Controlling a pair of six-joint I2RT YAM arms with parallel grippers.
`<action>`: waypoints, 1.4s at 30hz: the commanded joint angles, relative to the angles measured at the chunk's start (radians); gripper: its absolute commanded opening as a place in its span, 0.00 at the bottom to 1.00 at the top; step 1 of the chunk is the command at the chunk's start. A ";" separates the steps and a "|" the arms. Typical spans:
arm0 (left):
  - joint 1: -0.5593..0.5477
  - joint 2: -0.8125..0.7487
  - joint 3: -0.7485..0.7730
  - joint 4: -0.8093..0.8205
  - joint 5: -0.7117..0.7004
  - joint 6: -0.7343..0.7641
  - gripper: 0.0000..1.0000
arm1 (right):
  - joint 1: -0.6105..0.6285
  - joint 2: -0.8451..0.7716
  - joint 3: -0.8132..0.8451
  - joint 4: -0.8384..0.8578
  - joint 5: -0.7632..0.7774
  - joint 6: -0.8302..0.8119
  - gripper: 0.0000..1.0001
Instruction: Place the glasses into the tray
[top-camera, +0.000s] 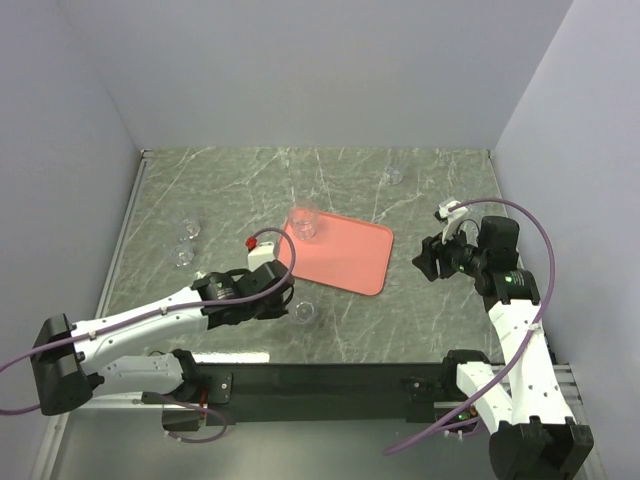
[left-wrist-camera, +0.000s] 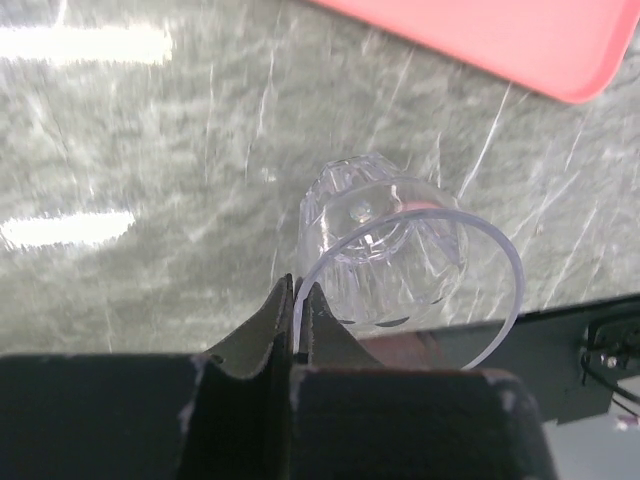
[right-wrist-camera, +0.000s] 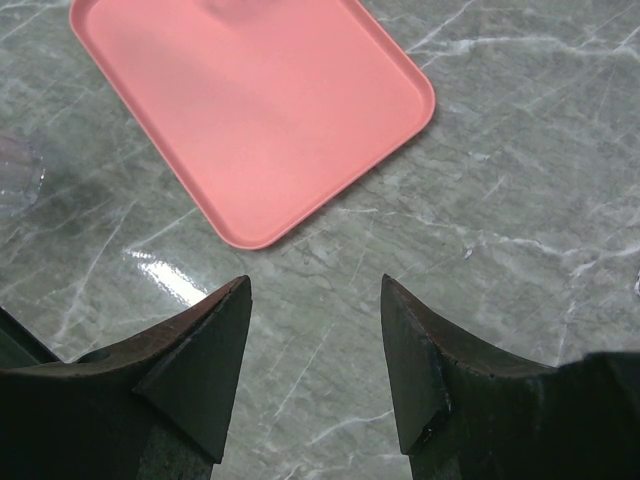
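The salmon-pink tray (top-camera: 340, 257) lies mid-table and also shows in the right wrist view (right-wrist-camera: 250, 100) and the left wrist view (left-wrist-camera: 520, 40). One clear glass (top-camera: 305, 222) stands on its far left corner. My left gripper (top-camera: 288, 303) is shut on the rim of another glass (top-camera: 305, 312), just in front of the tray's near left corner. In the left wrist view my gripper (left-wrist-camera: 297, 290) pinches the rim of this tilted glass (left-wrist-camera: 385, 240). My right gripper (top-camera: 425, 262) is open and empty to the right of the tray, its jaws wide apart above bare table (right-wrist-camera: 315, 290).
Two glasses (top-camera: 188, 228) (top-camera: 182, 255) stand at the left of the marble table. Another glass (top-camera: 393, 177) stands at the back right. A glass edge (right-wrist-camera: 15, 175) shows at the left of the right wrist view. Walls close in the left, back and right sides.
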 joint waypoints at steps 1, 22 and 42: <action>0.011 0.031 0.073 0.062 -0.071 0.053 0.00 | -0.010 -0.015 -0.003 0.024 -0.013 -0.009 0.62; 0.237 0.397 0.398 0.251 0.078 0.321 0.00 | -0.010 -0.015 -0.006 0.025 -0.013 -0.013 0.62; 0.304 0.881 0.888 0.162 0.090 0.407 0.00 | -0.014 -0.018 -0.009 0.027 -0.010 -0.015 0.62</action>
